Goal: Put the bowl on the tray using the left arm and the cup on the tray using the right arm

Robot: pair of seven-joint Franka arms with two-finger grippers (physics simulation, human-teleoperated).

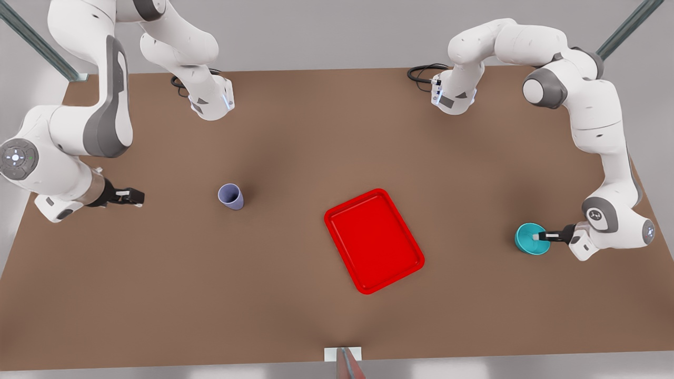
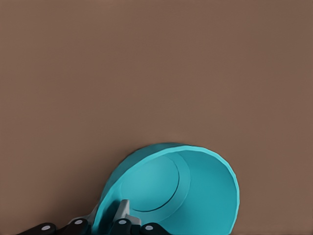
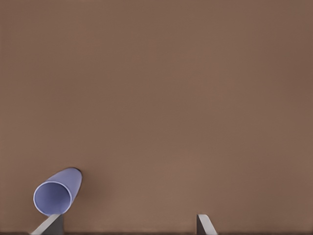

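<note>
A: Bowl (image 1: 531,238) first: it sits on the bench (image 1: 295,295) near the front view's right edge, well apart from the tray (image 1: 375,240). The left tool (image 1: 542,237) is at its rim, and in the left wrist view one finger (image 2: 122,211) lies inside the bowl (image 2: 171,191) with the wall pinched against the outer one, so I judge it clamped on the rim.

B: Agreed, though only a thin edge is caught. That is my worry: a one-sided rim grip lets the bowl swing or slip once lifted, and it could drop short of the tray or land on its raised rim and tip.

A: And the cup (image 1: 231,196)?

B: Upright on the bench toward the front view's left, between the right tool (image 1: 138,197) and the tray, but well apart from both. The right tool hangs near the front view's left edge, fingers spread and holding nothing; the right wrist view shows its two fingertips (image 3: 205,225) wide apart, with the cup (image 3: 56,193) ahead, close to one of them.

A: So the cup is off-centre to that opening.

B: Yes. If the arm drives straight in, one finger may strike the wall and knock the cup over or push it away. The cup tapers too, so a squeeze could let it slide down out of the fingers.

A: Both arms also end at the same tray; arriving together risks a clash above it.
</note>
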